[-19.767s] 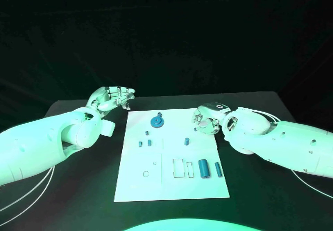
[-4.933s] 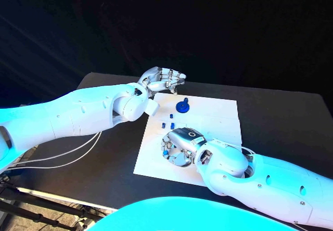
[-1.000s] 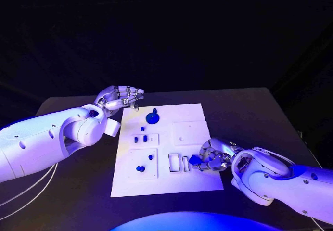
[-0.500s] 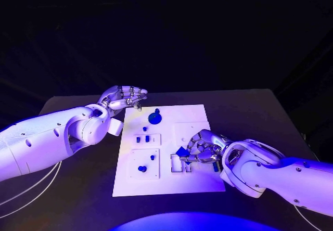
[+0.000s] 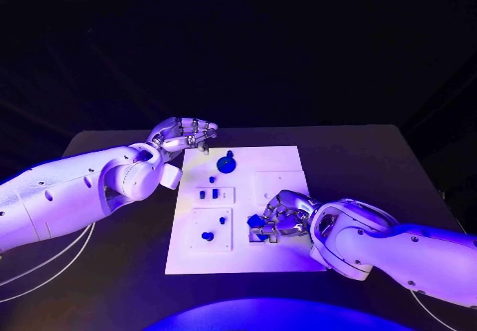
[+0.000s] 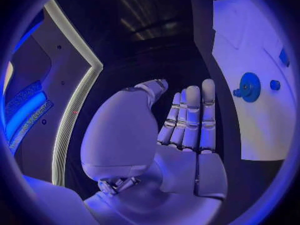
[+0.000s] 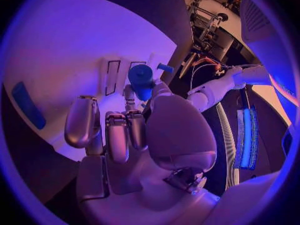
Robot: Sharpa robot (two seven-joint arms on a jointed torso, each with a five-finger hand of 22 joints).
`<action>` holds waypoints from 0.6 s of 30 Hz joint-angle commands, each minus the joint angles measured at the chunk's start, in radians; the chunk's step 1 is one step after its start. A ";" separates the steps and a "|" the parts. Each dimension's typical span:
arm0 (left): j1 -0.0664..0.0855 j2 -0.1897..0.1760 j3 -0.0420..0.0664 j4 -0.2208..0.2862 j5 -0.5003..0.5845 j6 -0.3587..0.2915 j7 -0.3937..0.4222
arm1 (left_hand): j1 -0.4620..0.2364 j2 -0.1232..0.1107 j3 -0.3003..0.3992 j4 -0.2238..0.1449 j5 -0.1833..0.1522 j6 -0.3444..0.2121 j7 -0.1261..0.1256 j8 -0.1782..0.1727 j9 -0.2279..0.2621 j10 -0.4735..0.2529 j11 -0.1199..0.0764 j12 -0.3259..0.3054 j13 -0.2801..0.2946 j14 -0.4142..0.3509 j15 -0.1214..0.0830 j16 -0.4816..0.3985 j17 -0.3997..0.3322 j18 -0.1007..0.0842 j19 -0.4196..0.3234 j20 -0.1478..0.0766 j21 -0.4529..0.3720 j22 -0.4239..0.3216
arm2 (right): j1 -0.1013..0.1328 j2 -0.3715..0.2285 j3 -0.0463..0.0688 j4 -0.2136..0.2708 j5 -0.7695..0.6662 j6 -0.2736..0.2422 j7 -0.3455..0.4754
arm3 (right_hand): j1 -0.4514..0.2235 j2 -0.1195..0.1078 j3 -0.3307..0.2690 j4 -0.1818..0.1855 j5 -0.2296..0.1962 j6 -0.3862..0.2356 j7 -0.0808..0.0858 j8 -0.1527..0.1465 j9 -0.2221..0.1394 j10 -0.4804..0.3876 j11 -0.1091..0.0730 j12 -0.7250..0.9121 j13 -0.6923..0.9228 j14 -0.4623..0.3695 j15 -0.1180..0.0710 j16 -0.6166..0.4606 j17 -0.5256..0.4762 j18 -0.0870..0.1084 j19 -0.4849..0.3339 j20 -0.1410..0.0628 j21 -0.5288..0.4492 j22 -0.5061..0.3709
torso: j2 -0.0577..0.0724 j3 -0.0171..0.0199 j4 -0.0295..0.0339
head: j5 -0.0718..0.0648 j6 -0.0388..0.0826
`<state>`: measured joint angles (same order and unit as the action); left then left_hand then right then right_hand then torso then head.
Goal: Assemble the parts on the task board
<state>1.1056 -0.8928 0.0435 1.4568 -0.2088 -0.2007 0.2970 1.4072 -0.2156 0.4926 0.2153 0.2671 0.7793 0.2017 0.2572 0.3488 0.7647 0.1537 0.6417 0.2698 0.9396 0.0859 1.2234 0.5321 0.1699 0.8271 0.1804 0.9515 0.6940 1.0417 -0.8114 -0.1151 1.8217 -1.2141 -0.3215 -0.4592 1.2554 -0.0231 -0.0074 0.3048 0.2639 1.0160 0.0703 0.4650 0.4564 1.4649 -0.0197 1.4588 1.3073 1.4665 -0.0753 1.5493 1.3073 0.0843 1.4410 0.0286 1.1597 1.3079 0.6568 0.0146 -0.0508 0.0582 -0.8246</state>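
One blue cylinder (image 7: 140,76) in right hand (image 5: 285,214) fingers (image 7: 125,130) — over task board (image 5: 283,258)

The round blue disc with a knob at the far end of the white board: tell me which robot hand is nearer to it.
Left. The left robot hand hovers just beyond the board's far corner, close beside the round blue disc. The right robot hand is over the board's near half, holding a blue cylinder.

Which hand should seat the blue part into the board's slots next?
Right. The right hand already holds a blue cylinder over the rectangular slots; the left hand hangs empty beyond the board's far edge.
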 commanded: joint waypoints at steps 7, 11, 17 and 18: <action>0.001 0.001 0.001 0.004 0.049 0.062 0.011 | -0.002 0.006 0.004 0.005 0.006 -0.006 0.015 0.003 0.001 0.000 0.001 0.003 0.000 -0.002 0.002 0.007 -0.001 0.014 0.001 0.007 -0.006 -0.001 | -0.008 0.004 0.000 -0.011 -0.060 0.036 -0.069 | -0.031 0.011 0.008 -0.010 0.002 0.026 -0.023 0.022 0.003 0.043 -0.004 -0.007 0.158 0.088 -0.006 -0.004 0.185 -0.008 -0.004 0.003 -0.002 0.101 | -0.002 0.0009 -0.0022 | 0.004 -0.010; 0.001 0.000 0.001 0.003 0.053 0.066 0.014 | -0.002 0.006 0.004 0.005 0.006 -0.006 0.015 0.003 0.001 0.000 0.001 0.003 0.000 -0.002 0.002 0.007 -0.001 0.014 0.001 0.007 -0.006 -0.001 | -0.008 0.005 0.000 -0.018 -0.076 0.035 -0.078 | -0.041 0.015 0.009 -0.009 0.003 0.028 -0.024 0.025 0.003 0.045 -0.004 -0.004 0.160 0.088 -0.006 -0.004 0.186 -0.008 -0.004 0.003 -0.002 0.102 | -0.003 0.0001 -0.0015 | 0.004 -0.016; 0.001 0.001 0.001 0.004 0.054 0.066 0.015 | -0.003 0.007 0.004 0.007 0.006 -0.006 0.014 0.003 0.001 0.000 0.001 0.003 -0.001 -0.002 0.002 0.007 -0.001 0.014 0.001 0.007 -0.006 -0.001 | -0.010 0.007 0.000 -0.021 -0.092 0.026 -0.082 | -0.062 0.022 0.008 -0.009 0.002 0.033 -0.025 0.030 0.003 0.047 -0.006 -0.002 0.163 0.088 -0.007 -0.004 0.186 -0.008 -0.003 0.002 -0.004 0.102 | -0.003 0.0005 0.0006 | 0.009 -0.013; 0.001 0.001 0.001 0.004 0.054 0.066 0.015 | -0.003 0.007 0.004 0.007 0.006 -0.006 0.014 0.003 0.001 0.000 0.001 0.003 -0.001 -0.002 0.002 0.007 -0.001 0.014 0.001 0.007 -0.006 -0.001 | -0.010 0.008 0.000 -0.021 -0.093 0.024 -0.082 | -0.072 0.025 0.008 -0.009 0.003 0.033 -0.026 0.031 0.002 0.048 -0.006 -0.002 0.164 0.088 -0.008 -0.004 0.186 -0.008 -0.003 0.002 -0.004 0.102 | -0.003 0.0006 0.0009 | 0.009 -0.013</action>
<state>1.1058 -0.8935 0.0435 1.4580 -0.1698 -0.1578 0.2991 1.4072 -0.2156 0.4955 0.2182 0.2671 0.7793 0.2017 0.2572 0.3487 0.7648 0.1537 0.6418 0.2699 0.9396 0.0859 1.2234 0.5322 0.1698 0.8271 0.1803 0.9515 0.6940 1.0357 -0.8021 -0.1121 1.8078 -1.2710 -0.3073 -0.5093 1.1928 0.0013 -0.0075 0.3047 0.2634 1.0161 0.0704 0.4692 0.4569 1.4649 -0.0195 1.4539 1.3081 1.4665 -0.0753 1.5493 1.3081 0.0843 1.4410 0.0287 1.1597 1.3080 0.6542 0.0151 -0.0517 0.0661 -0.8390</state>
